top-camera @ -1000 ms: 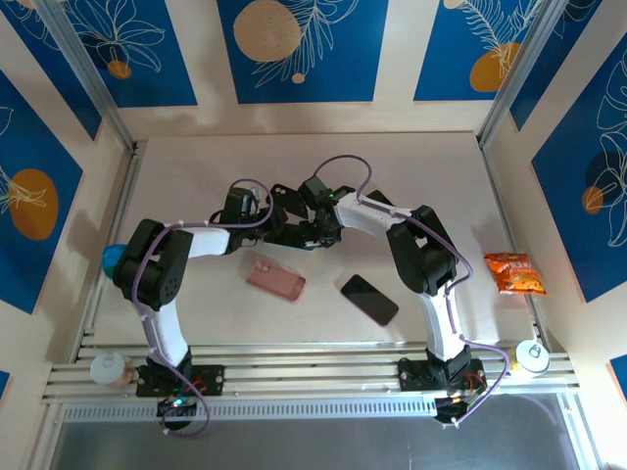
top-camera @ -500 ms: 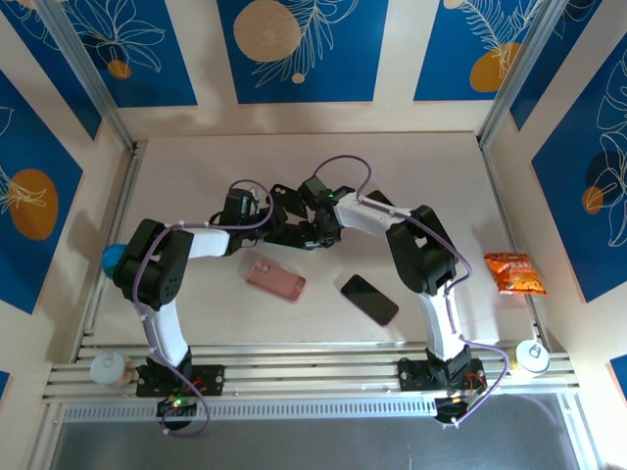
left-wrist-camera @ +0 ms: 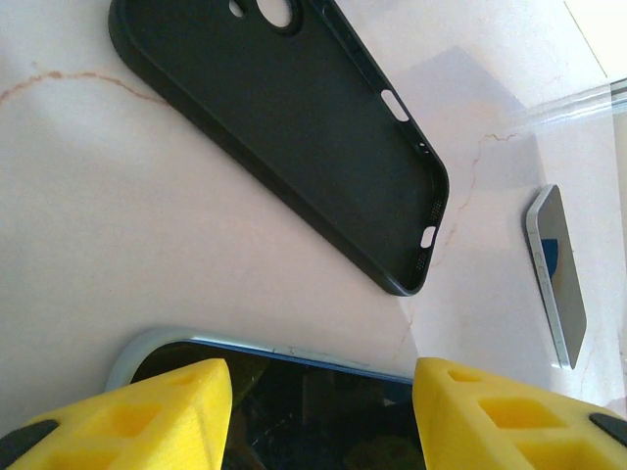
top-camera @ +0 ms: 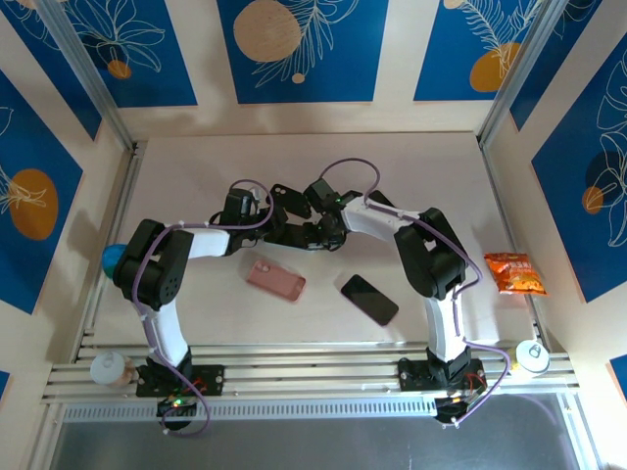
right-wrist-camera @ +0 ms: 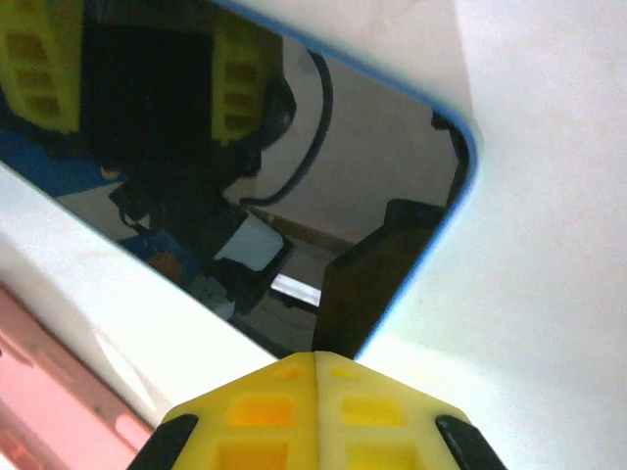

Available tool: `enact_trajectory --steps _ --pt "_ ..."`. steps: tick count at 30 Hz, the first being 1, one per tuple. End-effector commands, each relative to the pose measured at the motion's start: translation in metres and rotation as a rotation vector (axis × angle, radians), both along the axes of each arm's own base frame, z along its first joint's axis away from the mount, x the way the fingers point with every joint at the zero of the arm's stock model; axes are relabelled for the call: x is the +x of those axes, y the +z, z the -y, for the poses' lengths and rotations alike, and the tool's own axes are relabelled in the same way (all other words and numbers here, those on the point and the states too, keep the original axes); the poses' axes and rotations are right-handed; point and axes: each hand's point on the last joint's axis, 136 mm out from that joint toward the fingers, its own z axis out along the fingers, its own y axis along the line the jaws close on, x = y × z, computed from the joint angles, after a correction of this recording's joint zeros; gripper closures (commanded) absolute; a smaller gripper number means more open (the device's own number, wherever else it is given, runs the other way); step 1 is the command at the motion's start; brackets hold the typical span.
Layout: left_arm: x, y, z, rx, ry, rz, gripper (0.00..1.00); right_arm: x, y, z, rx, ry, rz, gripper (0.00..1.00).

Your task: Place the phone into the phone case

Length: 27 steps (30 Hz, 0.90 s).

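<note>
A phone (left-wrist-camera: 294, 411) with a light-blue rim and dark glass lies face up on the table. My left gripper (left-wrist-camera: 321, 392) is part open above it. My right gripper (right-wrist-camera: 315, 357) is shut and empty, its tip just over the phone (right-wrist-camera: 323, 147) near one corner. Both grippers meet mid-table, left (top-camera: 299, 233) and right (top-camera: 328, 235). A black phone case (left-wrist-camera: 294, 127) lies open side up just beyond the phone. A pink phone case (top-camera: 275, 279) lies in front of the grippers, its edge (right-wrist-camera: 39, 392) beside the right gripper.
A second, black phone (top-camera: 369, 299) lies to the right of the pink case. An orange snack bag (top-camera: 511, 272) sits at the right rail. A blue ball (top-camera: 111, 258) rests by the left arm.
The right arm's elbow and forearm have shifted slightly to the right. Both grippers and the phone stay where they were.
</note>
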Motion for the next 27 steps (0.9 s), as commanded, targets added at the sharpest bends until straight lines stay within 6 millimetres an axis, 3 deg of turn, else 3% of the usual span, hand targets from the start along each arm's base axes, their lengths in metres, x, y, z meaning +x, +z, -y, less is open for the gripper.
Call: enact_trajectory --steps 1,4,7,27 --pt "-0.039 -0.058 -0.012 0.105 -0.02 -0.206 0.47 -0.014 0.038 0.012 0.03 -0.033 -0.067 1.0" --pt "-0.038 -0.055 -0.012 0.103 -0.02 -0.196 0.47 0.002 0.064 0.007 0.08 -0.031 -0.026 1.0" --pt "-0.036 -0.051 -0.012 0.1 -0.019 -0.182 0.47 0.009 0.069 0.003 0.095 -0.02 -0.008 1.0" --pt "-0.034 -0.053 -0.011 0.093 -0.015 -0.181 0.47 0.003 0.006 -0.008 0.039 -0.009 -0.117 1.0"
